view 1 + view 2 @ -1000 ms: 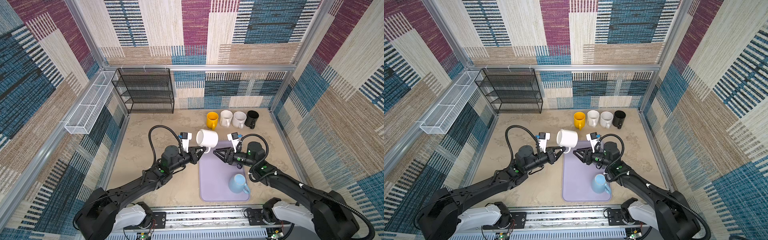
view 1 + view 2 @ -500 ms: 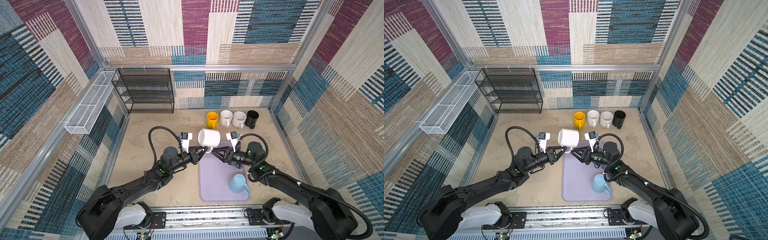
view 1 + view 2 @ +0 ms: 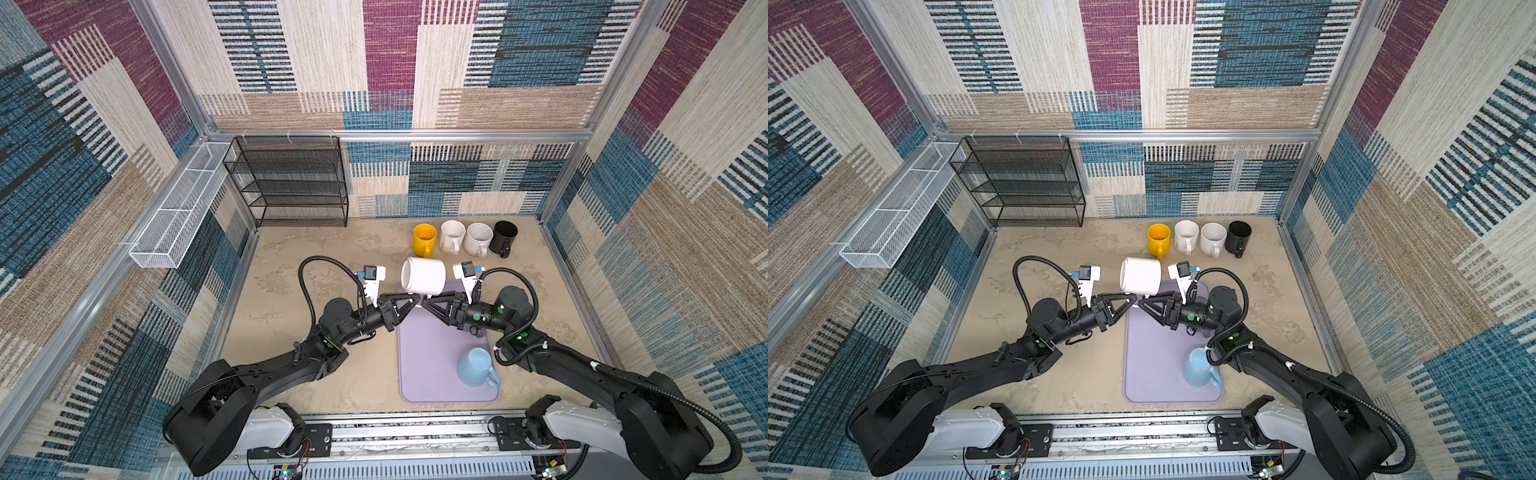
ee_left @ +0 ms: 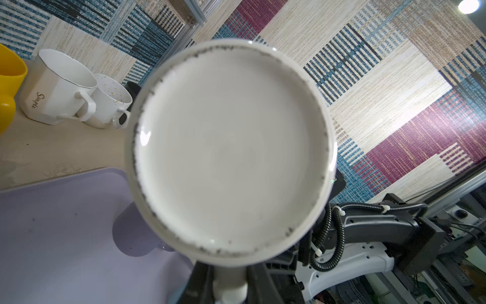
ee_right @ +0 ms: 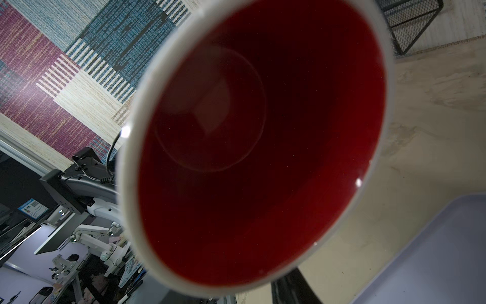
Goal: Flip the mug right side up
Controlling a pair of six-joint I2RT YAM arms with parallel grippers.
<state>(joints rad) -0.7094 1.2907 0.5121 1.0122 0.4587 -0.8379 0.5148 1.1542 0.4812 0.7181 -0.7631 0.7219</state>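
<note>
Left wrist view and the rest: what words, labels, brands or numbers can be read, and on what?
"Simple": in cursive on the side of the white faceted ceramic mug, left wrist view.
Print on a blue label with a square code, in the room beyond the rig, right wrist view: too small to read.
Nothing else is legible in any view.

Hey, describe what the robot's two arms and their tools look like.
The left arm and right arm are black with white bases, ribbed black cable loops and small green lights. The left tool and right tool are black triangular open frames, each beside a white camera mount with a blue part.
</note>
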